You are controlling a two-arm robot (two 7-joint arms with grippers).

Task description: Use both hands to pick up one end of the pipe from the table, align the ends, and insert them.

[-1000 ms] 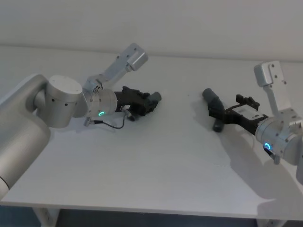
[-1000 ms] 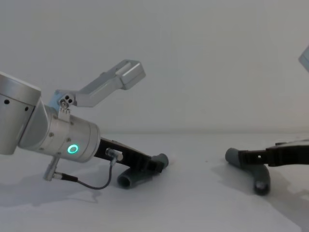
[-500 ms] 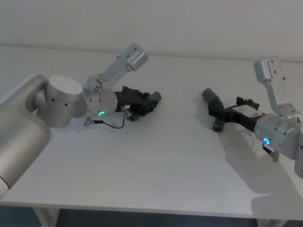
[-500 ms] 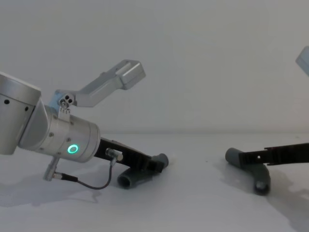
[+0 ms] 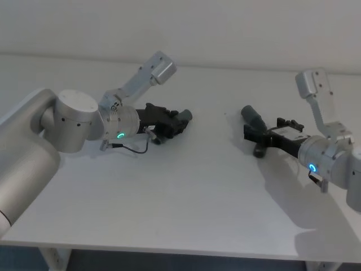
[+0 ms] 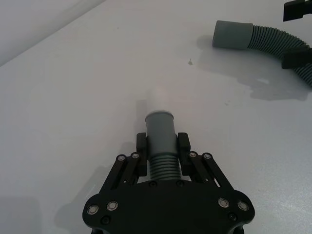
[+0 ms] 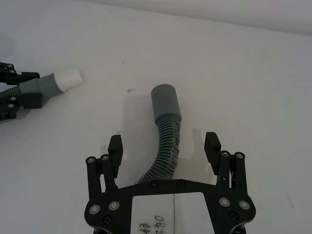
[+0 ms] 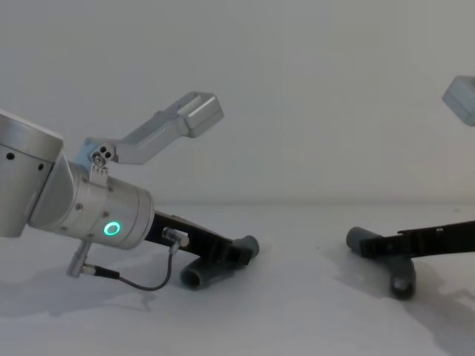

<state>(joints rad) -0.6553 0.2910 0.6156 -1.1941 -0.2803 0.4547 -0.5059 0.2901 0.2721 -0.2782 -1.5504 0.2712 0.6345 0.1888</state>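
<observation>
My left pincer point(image 6: 162, 144) is clamped on the left pipe piece point(image 6: 161, 127), the fingers pinching the rear part of its smooth grey collar. It sits low over the tabletop point(image 5: 186, 186), left of centre in the head view. A pale tip point(image 7: 68, 78) juts from that collar and points across towards the right half of the frame. In the chest view the piece's rear end looks to be resting on the tabletop.

My right pincer point(image 7: 165, 144) stands wide, one finger on either side of the right pipe piece point(image 7: 165, 112) and clear of the ribs on both sides, so it holds nothing. That piece lies flat, right of centre in the head view. Its grey socket end is aimed up and left towards the other piece, and the two ends are well apart.

My main worry is the closing. The fingers straddle a curved part of the ribbing, so one may touch first and roll or swivel the piece out of line. The ribbing also looks flexible. With a grip this far behind the socket, the free length could droop and present the socket at an angle. If the ends then meet crooked, the push could bend the hose or slide it back through the fingers rather than seat the tip.
</observation>
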